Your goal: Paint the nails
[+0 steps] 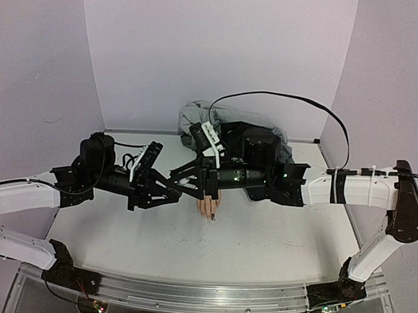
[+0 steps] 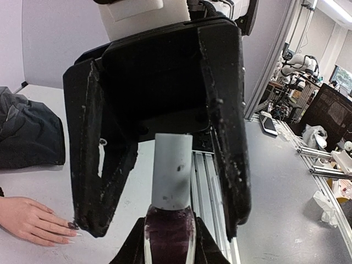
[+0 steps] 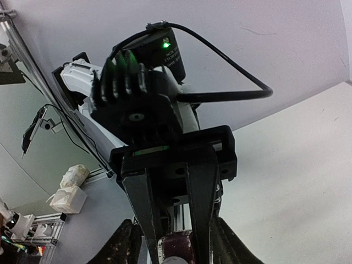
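Observation:
My left gripper (image 2: pixel 169 245) is shut on the dark body of a polish bottle (image 2: pixel 169 231), whose white cap (image 2: pixel 173 170) points at the right gripper. My right gripper (image 3: pixel 176 254) is open, a finger (image 2: pixel 231 154) on each side of the cap with a small gap on both sides. In the top view the two grippers (image 1: pixel 172 191) (image 1: pixel 177 177) meet just left of the pale mannequin hand (image 1: pixel 208 206), which lies flat on the table. One of the nails (image 2: pixel 72 224) is dark; a neighbouring one (image 2: pixel 70 240) looks pale.
A grey and black cloth bundle (image 1: pixel 197 116) lies at the back of the table behind the hand. A black cable (image 1: pixel 300 99) arcs over the right arm. White walls enclose the back and both sides.

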### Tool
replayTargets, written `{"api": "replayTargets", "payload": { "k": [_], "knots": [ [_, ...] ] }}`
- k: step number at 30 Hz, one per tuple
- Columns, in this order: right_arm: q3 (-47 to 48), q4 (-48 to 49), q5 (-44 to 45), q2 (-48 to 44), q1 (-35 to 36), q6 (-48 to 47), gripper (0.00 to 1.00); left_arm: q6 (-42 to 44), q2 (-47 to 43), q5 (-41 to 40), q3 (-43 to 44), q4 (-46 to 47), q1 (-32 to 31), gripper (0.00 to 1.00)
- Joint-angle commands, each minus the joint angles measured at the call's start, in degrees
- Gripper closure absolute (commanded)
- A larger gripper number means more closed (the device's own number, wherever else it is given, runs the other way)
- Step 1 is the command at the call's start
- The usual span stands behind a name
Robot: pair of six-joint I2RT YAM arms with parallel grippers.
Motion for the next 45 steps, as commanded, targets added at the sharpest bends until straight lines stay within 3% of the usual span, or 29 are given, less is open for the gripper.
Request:
{"api": "replayTargets", "payload": {
  "k": [1,3,14,19,25,28,32,36,37,40,45],
  "knots": [
    [1.1,5.2,1.3,-2.4,0.0,0.9,0.50,-0.6,0.0,1.6,3.1,3.3,0.0,1.00],
    [0.4,5.4,2.4,-3.3,0.0,1.1,0.53,-0.6,0.1,1.8,3.1,3.3,0.0,1.00],
    [1.2,8.8,0.7,1.1,0.0,6.0,1.00,-0.2,-1.0,-1.0,2.7,3.4,0.0,1.00],
    [1.7,11.1,6.7,5.0,1.1,11.0,1.00,0.4,-3.8,-12.4,1.5,3.5,0.0,1.00],
    [5.9,5.9,32.0,13.0,7.5,27.2,1.00,3.9,-7.5,-36.5,-0.9,3.7,0.0,1.00],
    [10.8,3.8,40.6,17.7,11.8,35.0,1.00,5.8,-8.8,-46.2,-1.9,3.7,0.0,1.00],
    [18.1,3.4,44.4,21.6,14.8,34.6,1.00,7.0,-9.4,-47.4,-2.1,3.6,0.0,1.00],
    [16.9,4.5,46.1,19.7,14.8,32.9,1.00,7.4,-9.2,-46.1,-2.0,3.6,0.0,1.00],
    [15.9,5.2,46.0,18.7,14.7,31.1,0.97,7.5,-9.3,-45.7,-2.0,3.6,0.0,1.00],
    [11.7,5.3,45.5,14.0,13.6,25.8,0.67,7.4,-9.4,-45.4,-1.8,3.5,0.0,1.00],
    [0.9,5.4,46.5,1.8,11.3,14.9,0.40,6.4,-9.6,-43.0,-1.9,3.4,0.0,1.00]
  ]
}}
